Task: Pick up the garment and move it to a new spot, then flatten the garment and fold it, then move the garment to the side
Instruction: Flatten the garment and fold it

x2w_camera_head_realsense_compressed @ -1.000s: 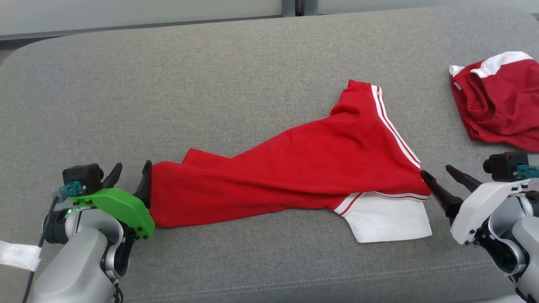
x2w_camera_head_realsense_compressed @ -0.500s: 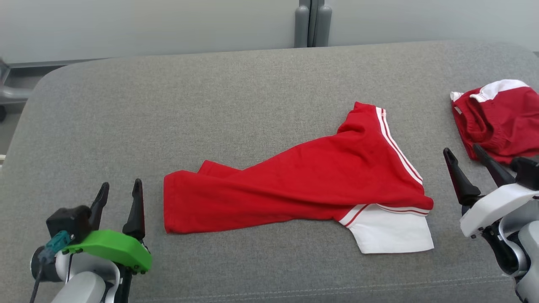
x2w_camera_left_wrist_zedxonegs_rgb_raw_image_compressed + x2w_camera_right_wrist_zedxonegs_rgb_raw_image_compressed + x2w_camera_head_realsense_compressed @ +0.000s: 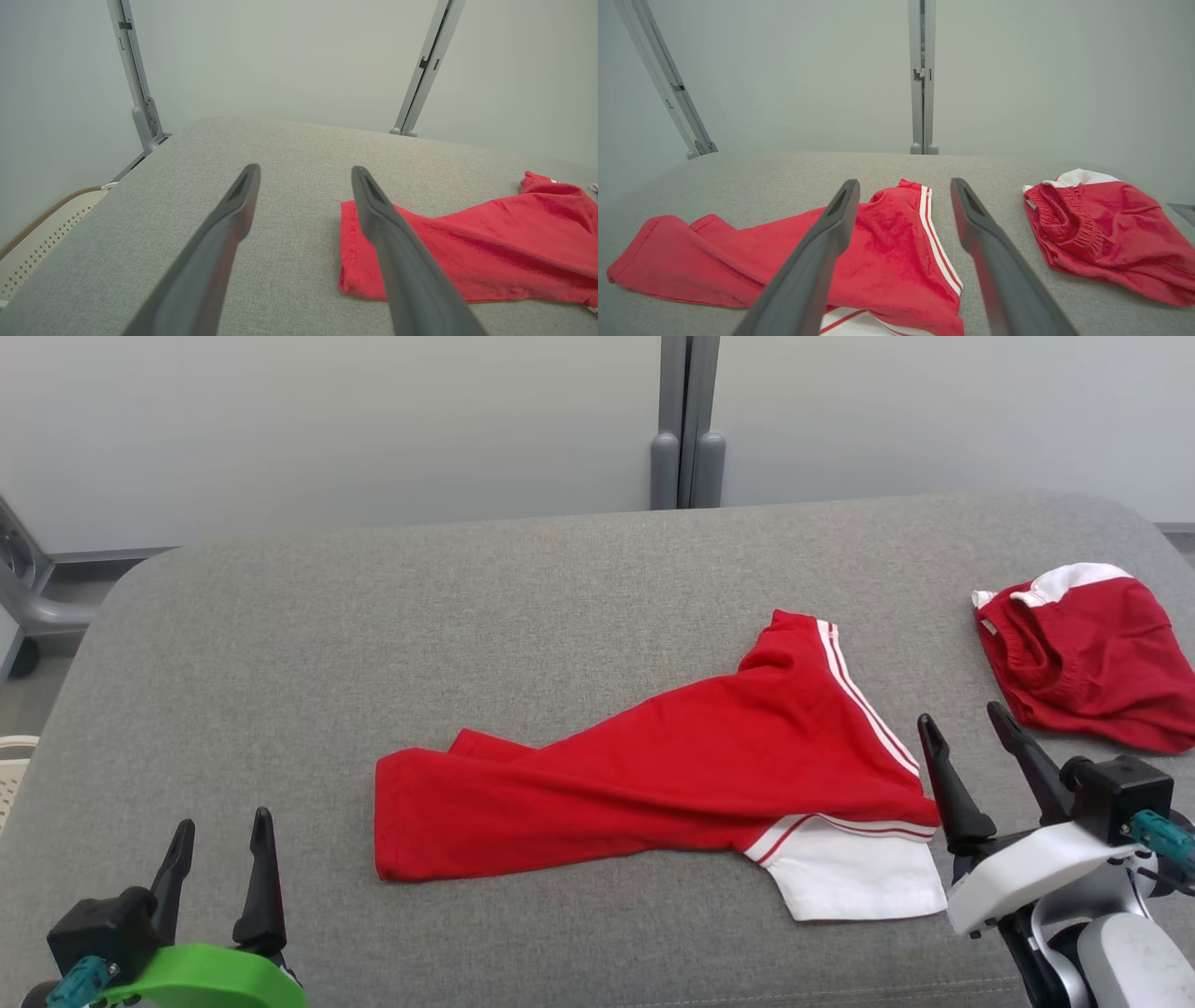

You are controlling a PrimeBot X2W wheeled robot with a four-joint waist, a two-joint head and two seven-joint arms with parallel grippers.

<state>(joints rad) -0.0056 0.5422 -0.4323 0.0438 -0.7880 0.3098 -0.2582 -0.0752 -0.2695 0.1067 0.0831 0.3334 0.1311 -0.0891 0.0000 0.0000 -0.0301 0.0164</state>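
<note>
Lying loose at cushion (image 3: 373,616) centre: red shirt (image 3: 672,765). Left end effector (image 3: 222,823) open, front-left corner. Right end effector (image 3: 962,714) open beside white sleeve (image 3: 859,873).

Crumpled red shorts (image 3: 1083,658) with a white band lie at the right end of the grey fabric surface (image 3: 373,644); a grey post (image 3: 686,429) stands behind.

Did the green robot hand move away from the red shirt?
Yes. The left gripper touched the red shirt at its hem before; now it sits apart, nearer the robot.
</note>
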